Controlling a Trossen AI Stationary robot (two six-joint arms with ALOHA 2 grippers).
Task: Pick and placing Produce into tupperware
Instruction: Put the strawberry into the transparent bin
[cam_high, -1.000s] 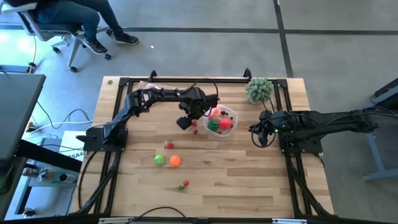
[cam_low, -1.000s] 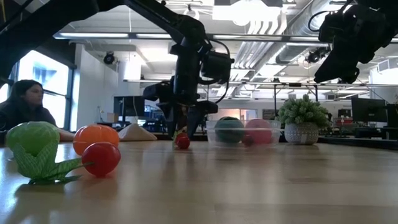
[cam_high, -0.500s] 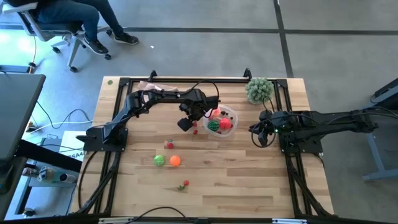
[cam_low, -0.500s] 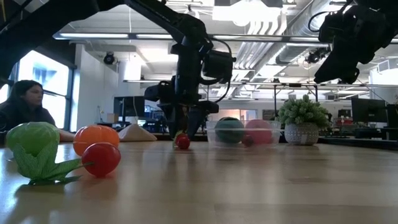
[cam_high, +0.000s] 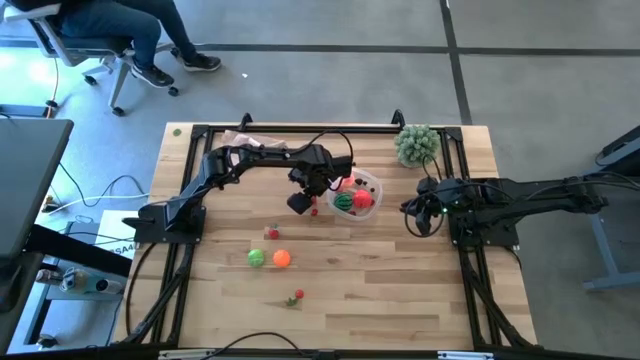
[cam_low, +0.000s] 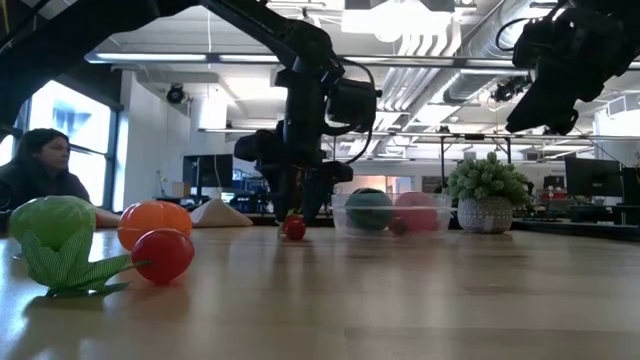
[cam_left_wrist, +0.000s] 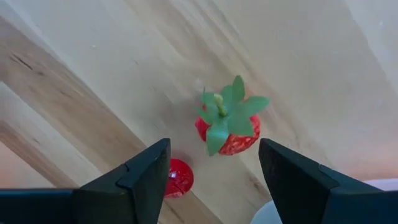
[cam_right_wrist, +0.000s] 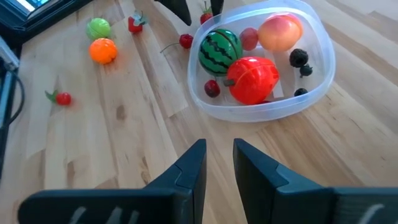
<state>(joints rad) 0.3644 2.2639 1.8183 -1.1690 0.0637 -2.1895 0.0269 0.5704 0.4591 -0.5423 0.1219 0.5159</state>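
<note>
The pale wooden plank counter (cam_high: 380, 280) carries a clear tub (cam_high: 372, 185) right of centre, toward the far side. Just left of the tub lie a leafy red strawberry (cam_left_wrist: 228, 124) and a small red berry (cam_left_wrist: 177, 176). Nearer, left of centre, a green ball (cam_high: 256, 258) and an orange ball (cam_high: 281, 258) sit side by side, with a red piece (cam_high: 271, 233) just beyond them. Another small red piece (cam_high: 298, 295) lies nearest. A bushy potted plant (cam_high: 417, 145) stands at the far right.

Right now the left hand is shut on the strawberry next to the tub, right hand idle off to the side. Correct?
Not shut. The left hand is open, its fingers straddling the strawberry, which lies on the table; the left wrist view shows it. It is beside the tub, and the right hand waits aside.
</note>
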